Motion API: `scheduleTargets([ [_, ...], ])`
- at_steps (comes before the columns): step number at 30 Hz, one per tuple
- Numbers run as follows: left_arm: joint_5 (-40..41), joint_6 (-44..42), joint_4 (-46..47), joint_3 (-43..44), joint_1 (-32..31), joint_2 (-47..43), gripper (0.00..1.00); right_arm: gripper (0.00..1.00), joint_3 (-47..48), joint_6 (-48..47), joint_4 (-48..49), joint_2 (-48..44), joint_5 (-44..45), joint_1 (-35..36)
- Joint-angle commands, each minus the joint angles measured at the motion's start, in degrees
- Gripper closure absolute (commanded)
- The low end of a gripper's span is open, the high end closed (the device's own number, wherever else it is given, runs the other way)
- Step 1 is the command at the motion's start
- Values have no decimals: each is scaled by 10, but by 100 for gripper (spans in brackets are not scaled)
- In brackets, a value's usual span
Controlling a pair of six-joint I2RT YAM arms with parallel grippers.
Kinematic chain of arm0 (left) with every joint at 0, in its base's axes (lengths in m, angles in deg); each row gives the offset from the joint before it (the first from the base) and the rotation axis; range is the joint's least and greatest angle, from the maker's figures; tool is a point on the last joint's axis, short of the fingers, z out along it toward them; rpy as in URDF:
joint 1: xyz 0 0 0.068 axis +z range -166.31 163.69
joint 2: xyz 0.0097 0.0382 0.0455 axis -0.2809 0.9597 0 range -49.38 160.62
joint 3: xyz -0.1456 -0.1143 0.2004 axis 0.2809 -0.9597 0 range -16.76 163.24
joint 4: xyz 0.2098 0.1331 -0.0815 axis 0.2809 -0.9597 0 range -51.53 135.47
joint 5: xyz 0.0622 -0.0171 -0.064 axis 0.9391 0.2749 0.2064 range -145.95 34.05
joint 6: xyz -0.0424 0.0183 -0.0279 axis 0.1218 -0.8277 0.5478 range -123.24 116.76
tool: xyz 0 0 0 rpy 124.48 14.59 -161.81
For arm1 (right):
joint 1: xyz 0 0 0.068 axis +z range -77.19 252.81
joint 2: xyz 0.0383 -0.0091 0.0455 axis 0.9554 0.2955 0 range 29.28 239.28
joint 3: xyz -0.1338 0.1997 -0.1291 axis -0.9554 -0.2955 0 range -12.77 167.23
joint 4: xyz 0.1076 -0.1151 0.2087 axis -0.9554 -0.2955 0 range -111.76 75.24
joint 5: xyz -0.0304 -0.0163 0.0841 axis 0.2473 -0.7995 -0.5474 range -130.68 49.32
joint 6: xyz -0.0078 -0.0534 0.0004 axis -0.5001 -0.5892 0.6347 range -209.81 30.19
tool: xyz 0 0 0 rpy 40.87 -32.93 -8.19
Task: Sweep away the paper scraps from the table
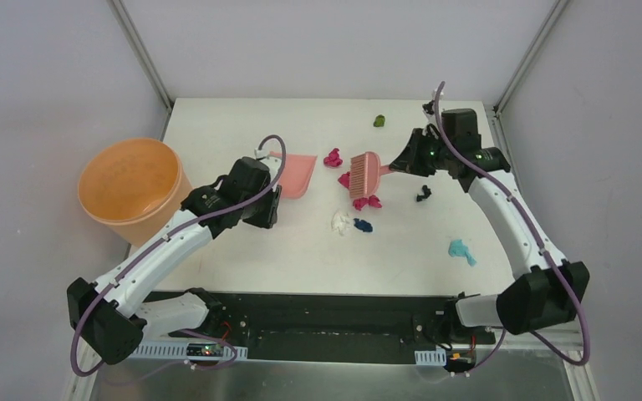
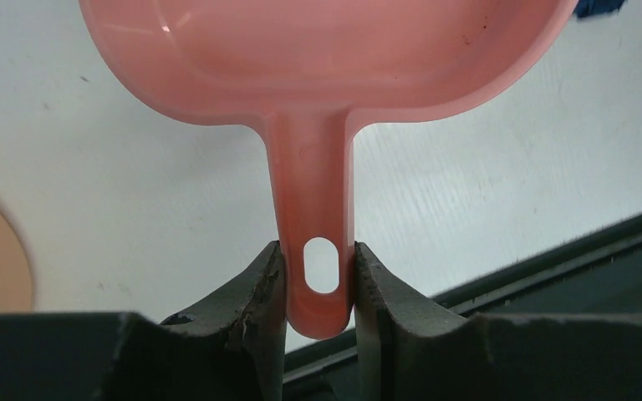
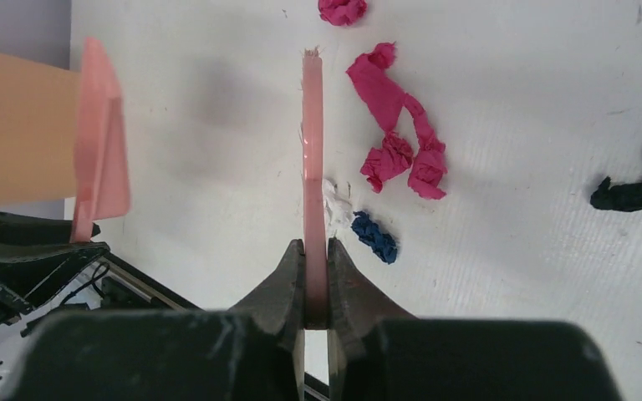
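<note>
My left gripper point(image 2: 318, 280) is shut on the handle of the pink dustpan point(image 1: 298, 174), whose scoop point(image 2: 326, 58) is held above the white table point(image 1: 242, 242) left of the scraps. My right gripper point(image 3: 315, 271) is shut on the handle of the pink hand brush point(image 1: 367, 177), seen edge-on in the right wrist view point(image 3: 313, 142). Paper scraps lie around the brush: magenta wads point(image 1: 333, 157) point(image 1: 367, 202) point(image 3: 397, 125), a white one point(image 1: 340, 222), a dark blue one point(image 1: 363, 225) point(image 3: 375, 236), a black one point(image 1: 423, 193) point(image 3: 635, 188), a teal one point(image 1: 461, 250) and an olive-green one point(image 1: 379, 120).
A big orange bucket point(image 1: 130, 188) stands off the table's left edge. Metal frame posts point(image 1: 142, 52) rise at the back corners. The table's black front edge point(image 1: 318, 301) runs between the arm bases.
</note>
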Motion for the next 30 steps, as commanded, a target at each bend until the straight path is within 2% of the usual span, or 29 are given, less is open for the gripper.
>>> scheduleTargets([
  [1, -91, -33, -94, 41, -18, 8, 100, 100, 4, -81, -2, -55, -4, -4],
  [7, -108, -74, -162, 79, -80, 93, 100, 100, 32, -174, -27, -61, 60, -7],
  [11, -70, -77, -231, 125, -117, 164, 100, 100, 59, -272, -43, -29, 140, -7],
  [15, -57, -90, -256, 143, -145, 202, 100, 100, 79, -323, -49, 2, 201, -5],
  [18, -22, -98, -267, 149, -167, 217, 100, 100, 92, -337, -58, 25, 231, -4],
  [21, -8, -107, -284, 153, -184, 232, 100, 100, 110, -334, -74, 50, 224, -2],
  [26, -19, -125, -259, 128, -207, 247, 100, 100, 128, -321, -85, 81, 213, 21],
  [30, 3, -126, -250, 128, -211, 289, 100, 100, 134, -319, -90, 104, 228, 50],
])
